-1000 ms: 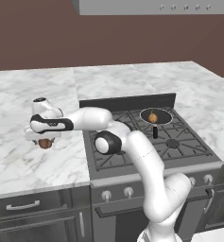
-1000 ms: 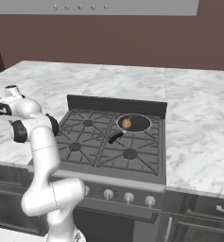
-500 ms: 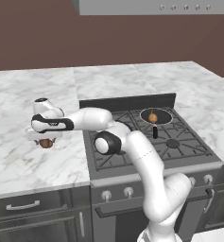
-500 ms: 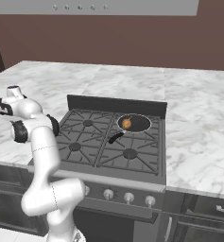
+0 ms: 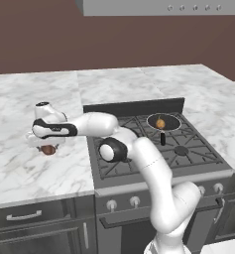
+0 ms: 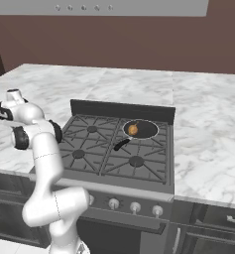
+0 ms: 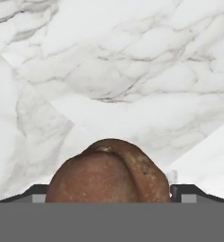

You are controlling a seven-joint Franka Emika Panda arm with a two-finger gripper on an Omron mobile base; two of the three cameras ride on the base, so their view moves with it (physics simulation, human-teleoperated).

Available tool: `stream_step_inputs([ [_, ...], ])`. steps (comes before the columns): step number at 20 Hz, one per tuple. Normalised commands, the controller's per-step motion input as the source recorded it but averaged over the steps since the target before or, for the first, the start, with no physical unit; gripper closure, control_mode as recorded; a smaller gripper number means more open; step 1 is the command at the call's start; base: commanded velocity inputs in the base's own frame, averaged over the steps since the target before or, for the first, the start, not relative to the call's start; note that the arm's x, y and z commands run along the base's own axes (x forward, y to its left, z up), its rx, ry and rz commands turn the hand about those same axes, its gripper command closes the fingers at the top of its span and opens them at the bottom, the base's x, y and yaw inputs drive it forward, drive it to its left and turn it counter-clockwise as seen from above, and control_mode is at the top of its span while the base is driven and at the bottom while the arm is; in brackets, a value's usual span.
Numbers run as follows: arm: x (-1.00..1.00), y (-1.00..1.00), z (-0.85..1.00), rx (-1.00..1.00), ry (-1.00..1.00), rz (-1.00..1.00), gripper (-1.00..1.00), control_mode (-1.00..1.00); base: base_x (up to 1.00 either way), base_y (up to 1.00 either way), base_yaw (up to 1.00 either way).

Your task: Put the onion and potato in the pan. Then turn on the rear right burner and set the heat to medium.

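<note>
Marble counter [image 5: 20, 168] left of the stove carries the potato [image 5: 48, 149] under the pincer [image 5: 45, 147]; the onion [image 5: 160, 122] sits in the pan [image 5: 164, 121]. From the right base, the onion [image 6: 133, 130] lies in the pan [image 6: 140, 129] on the rear right burner. At the hand, the potato [image 7: 109, 172] sits between the fingertips [image 7: 182, 193]; whether they clench it cannot be told.

The stove [image 5: 153, 144] and marble counter [image 5: 34, 163] are seen from behind, from left and right, forward and down. The counter [image 7: 132, 71] is viewed closely from the hand, straight down.
</note>
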Motion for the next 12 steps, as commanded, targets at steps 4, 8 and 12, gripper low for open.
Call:
stream_step_inputs([
  [4,-0.74,-0.33,0.17,0.00,-0.12,0.00,1.00,-1.00,0.00,0.00,0.00],
  [8,-0.90,-0.39,0.48,0.03,-0.12,0.00,1.00,-1.00,0.00,0.00,0.00],
  [12,-0.73,-0.46,0.57,0.04,-0.12,0.00,1.00,-1.00,0.00,0.00,0.00],
])
